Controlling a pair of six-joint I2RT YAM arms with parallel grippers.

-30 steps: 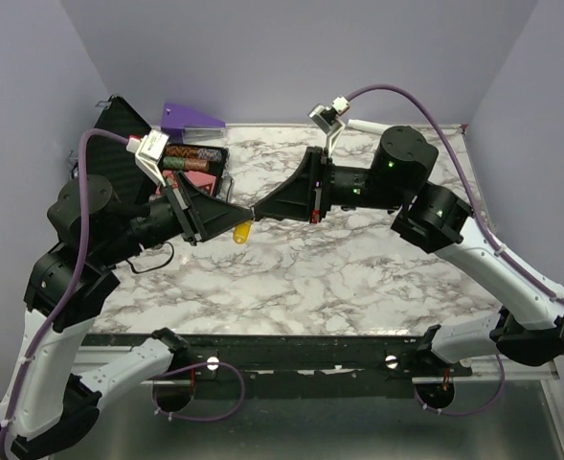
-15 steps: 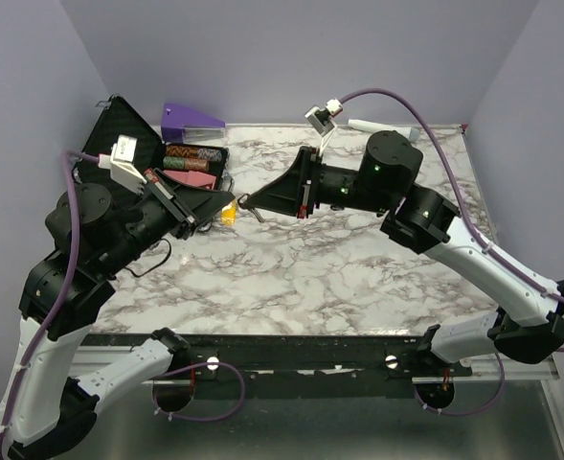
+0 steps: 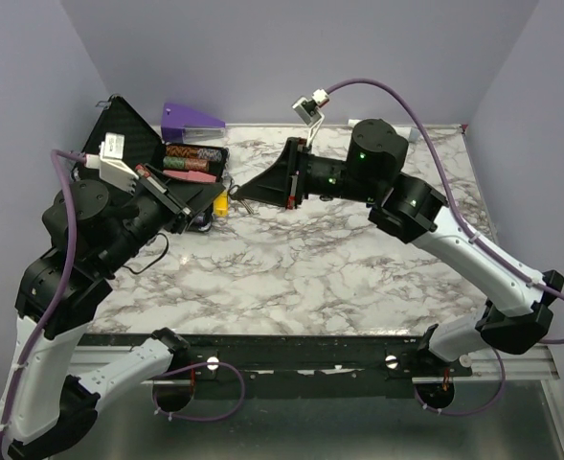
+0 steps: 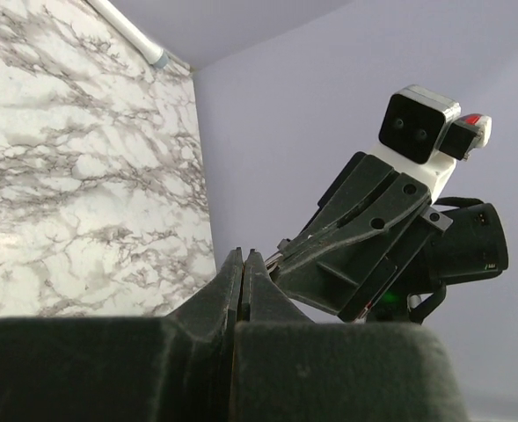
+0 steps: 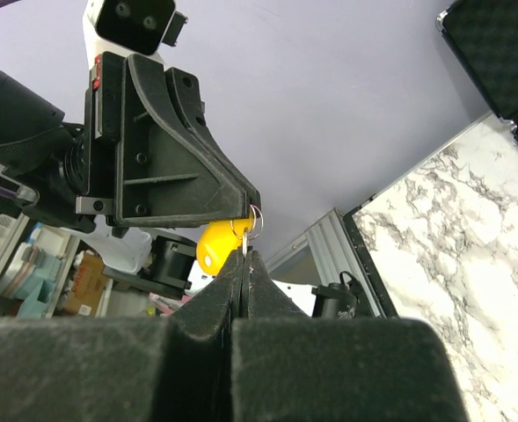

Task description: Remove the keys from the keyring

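The keys are a tiny silver bunch with a yellow tag [image 3: 220,204] on a thin wire keyring [image 5: 255,219], held in the air between my two grippers next to the black case. My left gripper [image 3: 219,193] is shut on the ring's top; in its own view its jaws [image 4: 243,256] are pressed together and the bunch is hidden. My right gripper [image 3: 241,188] meets it tip to tip. In the right wrist view the right gripper [image 5: 246,252] is shut on a thin metal key blade hanging from the ring, with the yellow piece [image 5: 217,247] just behind.
An open black case [image 3: 119,129] stands at the back left with coloured rolls [image 3: 190,158] in it. A purple wedge [image 3: 191,117] lies behind it. A white cylinder with a grey tip [image 4: 132,33] lies along the table's far edge.
Both grippers have moved left and toward the back together, carrying the keys slightly with them. Both have stayed shut.
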